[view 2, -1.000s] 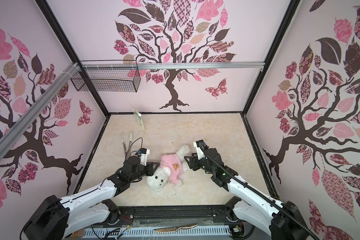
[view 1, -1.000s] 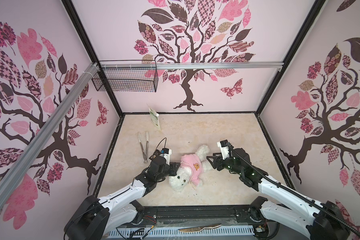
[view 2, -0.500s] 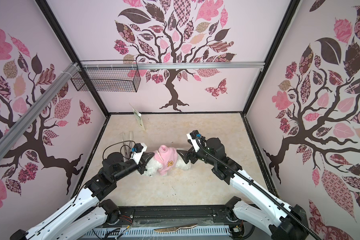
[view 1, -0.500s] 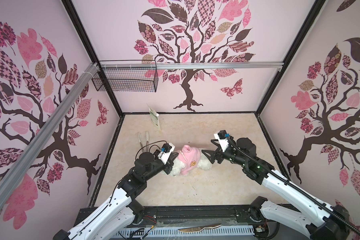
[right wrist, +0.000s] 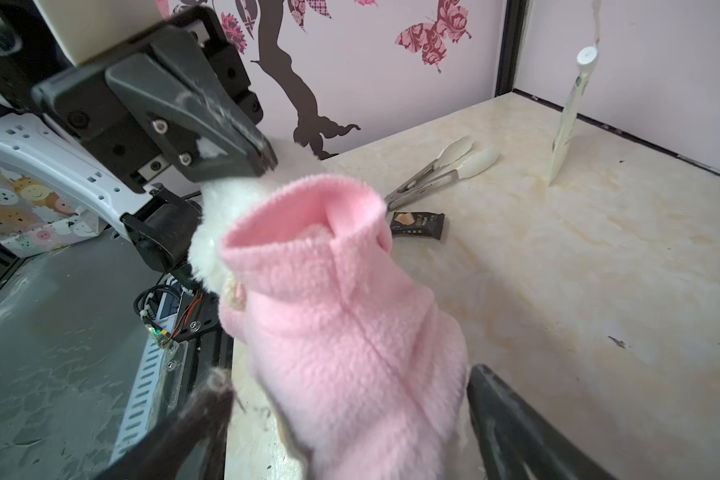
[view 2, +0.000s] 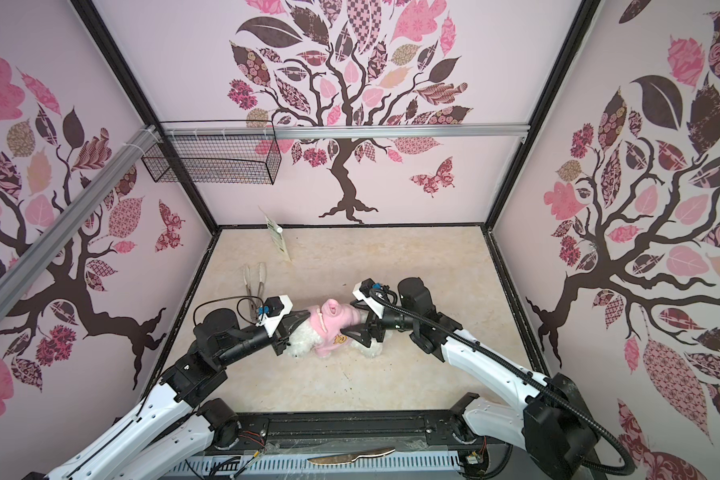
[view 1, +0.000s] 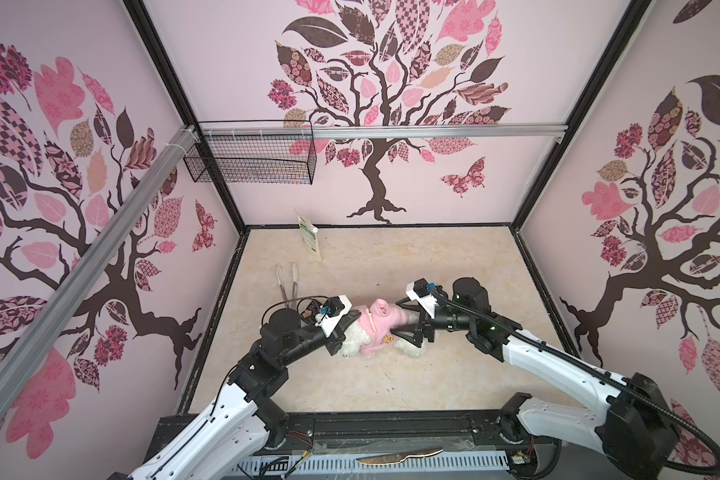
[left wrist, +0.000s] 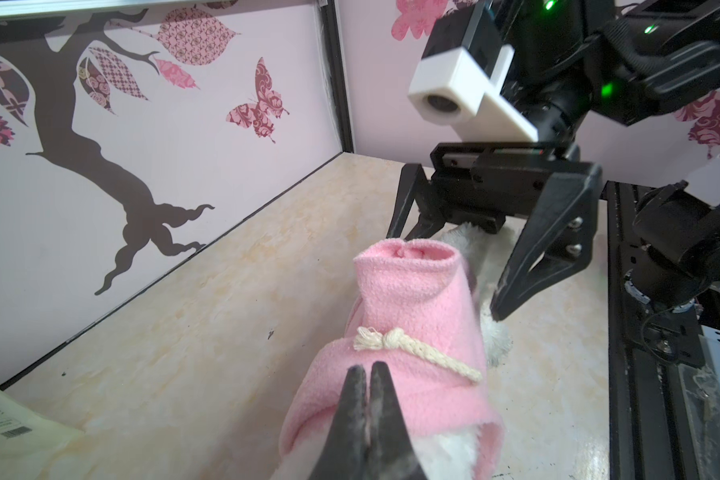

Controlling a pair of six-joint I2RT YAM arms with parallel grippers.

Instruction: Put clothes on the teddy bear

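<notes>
The teddy bear [view 1: 352, 345] is white and fluffy, and it wears a pink hoodie [view 1: 377, 328] with an orange bear-face patch. It hangs tilted in mid-table, its white feet [view 1: 412, 351] low by the tabletop. My left gripper [view 1: 349, 321] is shut on the hoodie's hood edge at the bear's head; in the left wrist view its tips [left wrist: 368, 368] pinch pink fleece [left wrist: 416, 299] above white fur. My right gripper [view 1: 402, 319] is open, with one finger on each side of the hoodie's body [right wrist: 350, 332] and a gap at both fingers [right wrist: 499, 399].
Metal tongs [view 1: 287, 282] and a small dark wrapper [right wrist: 416, 224] lie on the table behind the left gripper. A pale pouch [view 1: 308, 239] leans at the back wall. A wire basket [view 1: 250, 160] hangs on the rail. A knife [view 1: 400, 457] lies on the front frame.
Both arms rose and drew together. The bear came up from lying flat, pulled by the left gripper. The right gripper opened and now straddles the hoodie.
</notes>
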